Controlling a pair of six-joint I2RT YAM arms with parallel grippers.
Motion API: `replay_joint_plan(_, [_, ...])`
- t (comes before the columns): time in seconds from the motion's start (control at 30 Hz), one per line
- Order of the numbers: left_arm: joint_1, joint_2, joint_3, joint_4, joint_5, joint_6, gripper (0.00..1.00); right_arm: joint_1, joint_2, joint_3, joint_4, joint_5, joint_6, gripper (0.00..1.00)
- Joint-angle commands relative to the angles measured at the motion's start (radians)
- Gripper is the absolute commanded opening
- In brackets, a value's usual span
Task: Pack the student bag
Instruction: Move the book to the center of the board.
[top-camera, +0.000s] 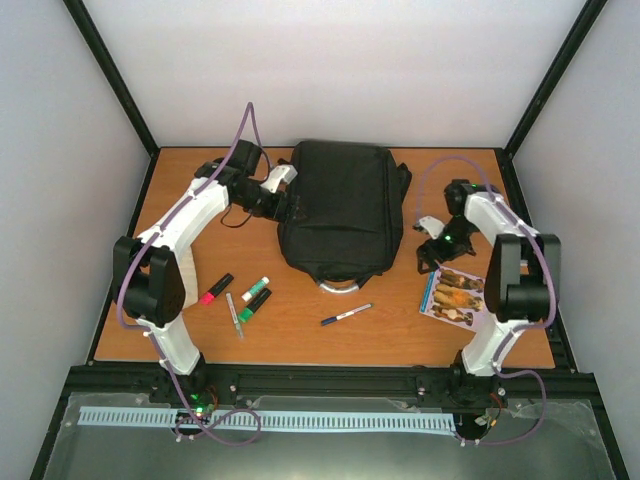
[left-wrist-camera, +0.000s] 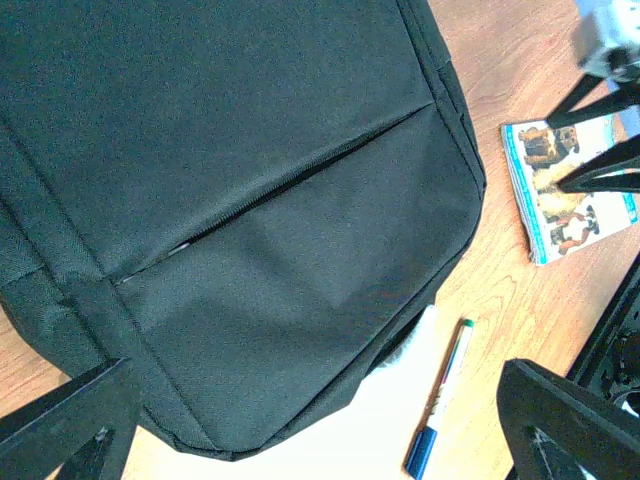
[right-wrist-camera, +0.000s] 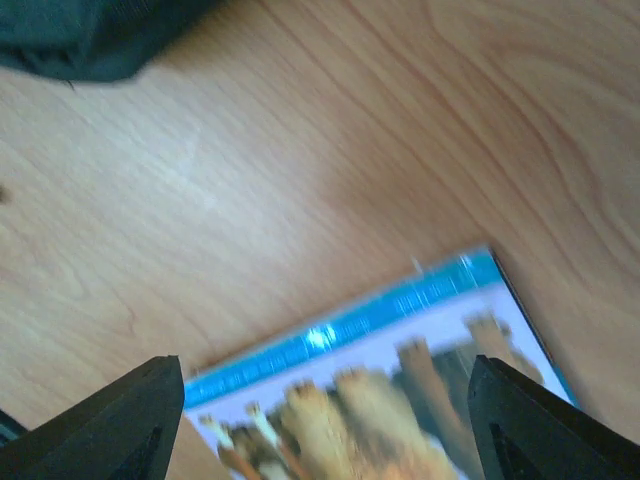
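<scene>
Top external: student bag lay flat, left gripper stood wide open beside it, right gripper hung open over booklet

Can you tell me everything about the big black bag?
The student bag is big, black, soft fabric, lying flat on the wooden table. A zip line crosses its front, a grey loop handle points toward the near edge, and straps poke out on its right. The open left gripper is at its left edge.
</scene>
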Motion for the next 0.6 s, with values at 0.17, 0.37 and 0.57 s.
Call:
replay_joint_plan(0.17, [-0.006,-0.001,0.016,0.002,0.010,0.005,1.00,-0.244,-0.246,-0.165,-0.122,0.086,-0.095,0.85])
replay_joint_plan(0.37, [-0.007,0.020,0.019,0.010,0.014,-0.008,0.99,-0.305,-0.428,-0.342,-0.126,0.315,-0.267,1.00])
replay_joint_plan(0.57, [-0.006,0.030,0.020,0.017,0.028,-0.021,0.99,-0.327,-0.522,-0.513,-0.035,0.567,-0.432,1.00])
